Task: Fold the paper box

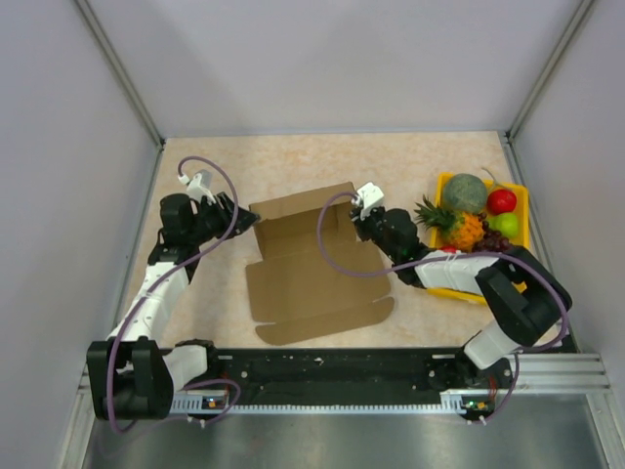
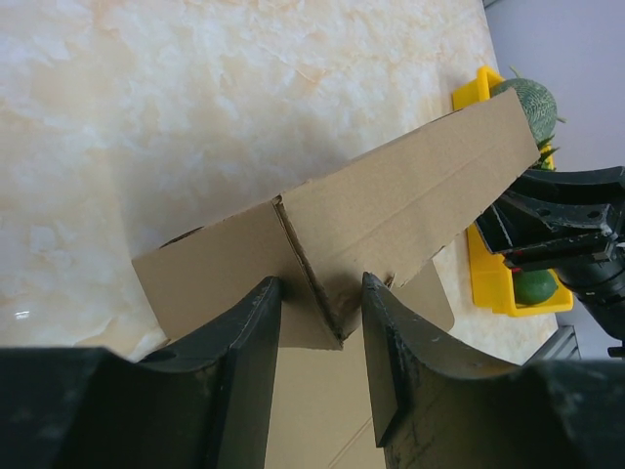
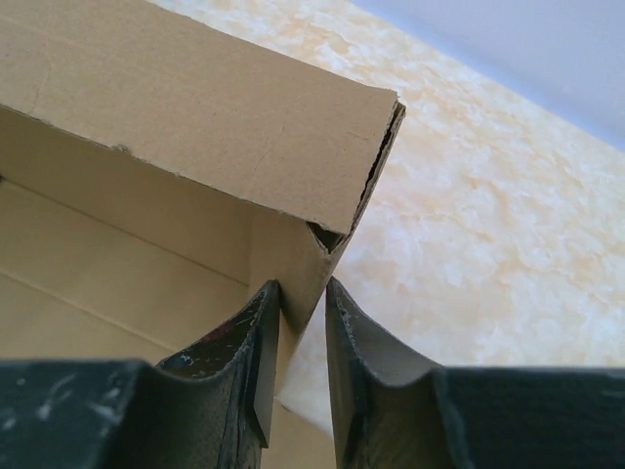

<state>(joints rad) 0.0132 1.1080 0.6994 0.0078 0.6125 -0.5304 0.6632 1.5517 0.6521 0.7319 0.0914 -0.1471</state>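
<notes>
Left fingers sit narrow around the paper box at its raised far-left corner, and the right fingers stand part open around the wall at the far-right corner. The box lies mid-way across the worktop, its front flaps flat. Done well, I judge, both arms hold the back wall upright and turn the side walls in together, sparing the creases. Whether the left pair truly grips is unclear. From above, the arms hide only the far corners.
</notes>
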